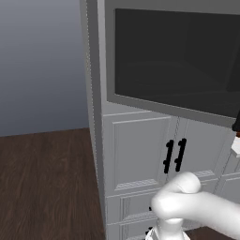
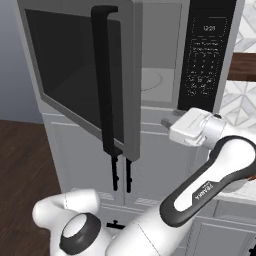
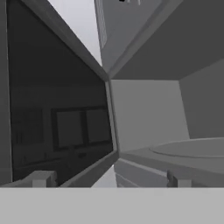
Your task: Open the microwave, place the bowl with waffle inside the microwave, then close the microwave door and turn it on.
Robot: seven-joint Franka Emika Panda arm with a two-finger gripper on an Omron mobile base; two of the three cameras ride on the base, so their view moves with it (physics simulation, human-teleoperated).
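The microwave [image 2: 160, 60] has its door standing open, and the light grey inside with a round turntable [image 3: 192, 148] is visible. The microwave door [image 2: 65, 65] has swung out to the left, its long black bar handle [image 2: 106, 75] facing the right base view. The left base view shows the microwave door [image 1: 173, 56] as a wide dark window. My gripper [image 2: 167, 122] is open just below the front lip of the cavity, right of the door's free edge. In the hand view my gripper [image 3: 109, 180] has nothing between its fingertips [image 3: 41, 179]. The bowl is out of view.
Grey cabinet doors with short black handles [image 2: 121, 175] stand below the microwave. A dark control panel [image 2: 206, 50] runs down its right side. A tiled wall [image 2: 240, 100] is to the right. Dark wood floor [image 1: 47, 178] lies to the left.
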